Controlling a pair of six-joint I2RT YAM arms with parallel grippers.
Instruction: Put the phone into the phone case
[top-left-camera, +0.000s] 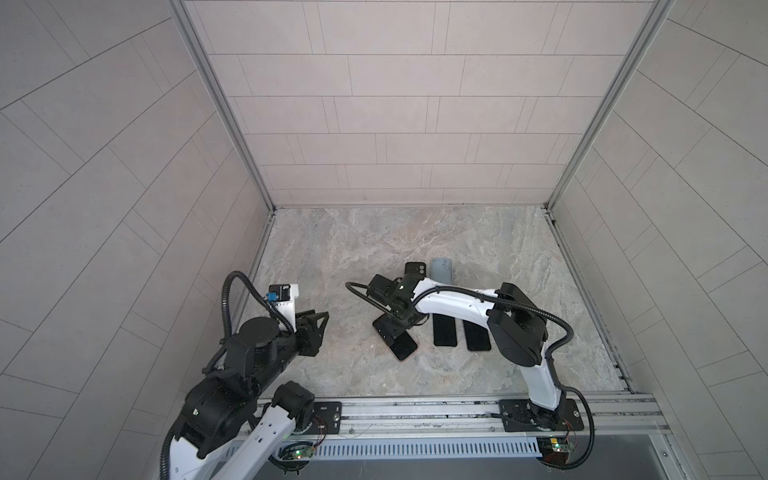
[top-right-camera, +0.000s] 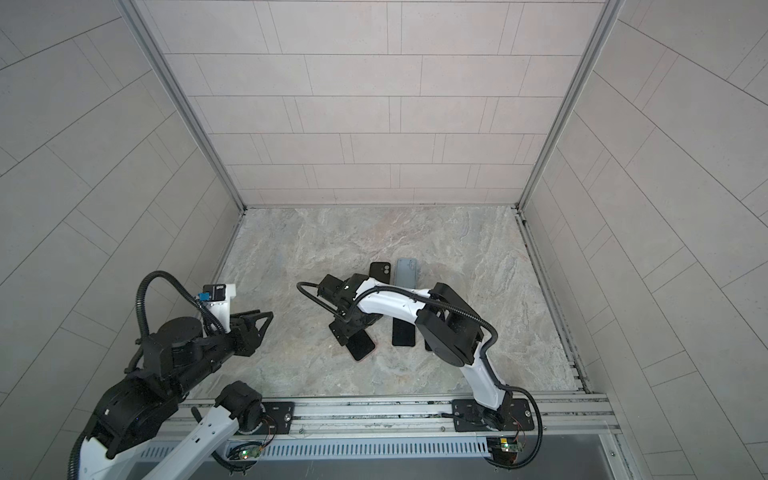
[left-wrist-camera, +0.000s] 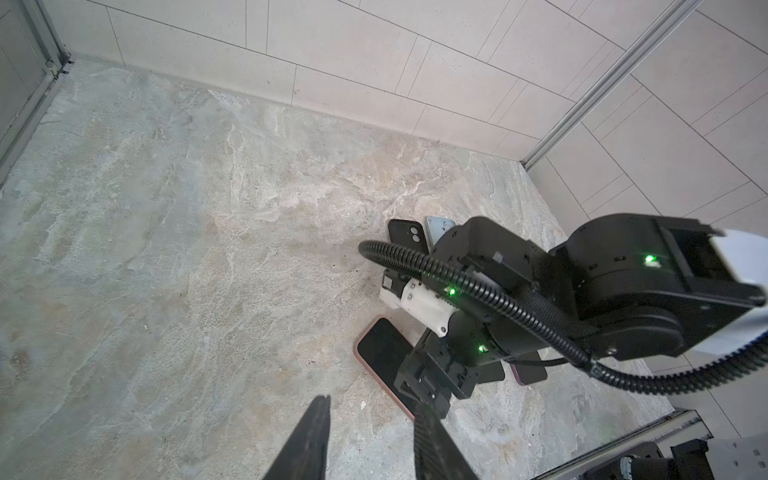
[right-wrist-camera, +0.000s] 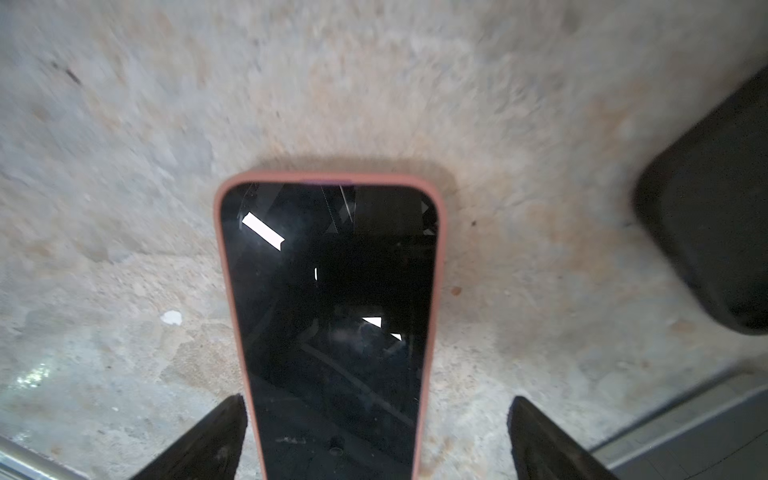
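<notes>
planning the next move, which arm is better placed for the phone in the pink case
Probably right: the right gripper, open, straddles the pink-cased phone; the left gripper is well off to its side.

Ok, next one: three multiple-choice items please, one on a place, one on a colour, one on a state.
1. Where does the black-screened phone lie? A against the back wall; B flat on the marble table, between the right gripper's fingers; C on the front rail.
2. What colour is the soft case rim around it? A green; B yellow; C salmon pink.
3. How does the right gripper stand? A open; B shut on the phone; C holding a cable.
B, fingers flank it; C, pink border round the screen; A, table shows between one finger and the case.
</notes>
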